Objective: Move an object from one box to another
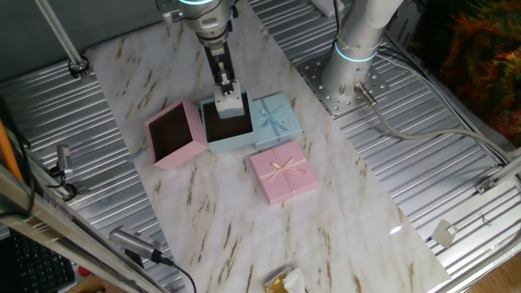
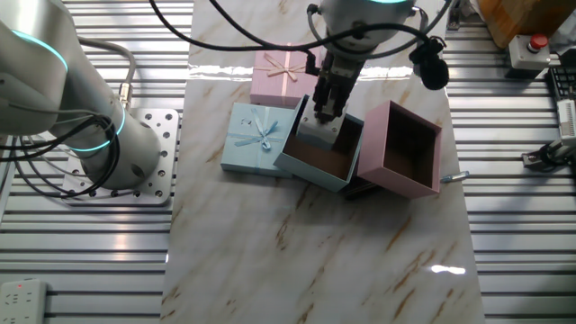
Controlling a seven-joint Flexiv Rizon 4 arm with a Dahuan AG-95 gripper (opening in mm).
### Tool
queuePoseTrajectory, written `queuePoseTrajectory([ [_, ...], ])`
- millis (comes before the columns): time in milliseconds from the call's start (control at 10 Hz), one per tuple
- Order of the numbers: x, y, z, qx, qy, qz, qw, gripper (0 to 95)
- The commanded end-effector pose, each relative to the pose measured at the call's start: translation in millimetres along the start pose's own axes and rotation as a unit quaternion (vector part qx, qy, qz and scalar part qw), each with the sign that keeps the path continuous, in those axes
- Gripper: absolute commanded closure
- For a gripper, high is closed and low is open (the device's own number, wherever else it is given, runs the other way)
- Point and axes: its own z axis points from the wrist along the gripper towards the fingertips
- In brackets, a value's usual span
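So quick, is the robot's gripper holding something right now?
Gripper: closed on the small white object, just over the light blue box.

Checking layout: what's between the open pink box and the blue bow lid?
The open light blue gift box, with the hand lowered over it, sits between them in both views.

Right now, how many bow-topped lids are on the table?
2. The light blue lid lies flat against the open blue box; the pink lid lies flat just beyond it, apart from the open pink box.
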Motion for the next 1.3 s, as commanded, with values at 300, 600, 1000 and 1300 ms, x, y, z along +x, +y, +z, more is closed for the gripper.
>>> queuePoseTrajectory([
  [300, 1.3, -0.2, 3.9, 0.0, 0.0, 0.001, 1.0, 95.0],
  [600, 4.1, -0.7, 10.6, 0.0, -0.002, 0.001, 1.0, 95.0],
  [1000, 2.7, 3.0, 18.8, 0.003, -0.004, 0.004, 1.0, 95.0],
  [1300, 1.9, 5.3, 23.4, 0.004, -0.003, 0.006, 1.0, 95.0],
])
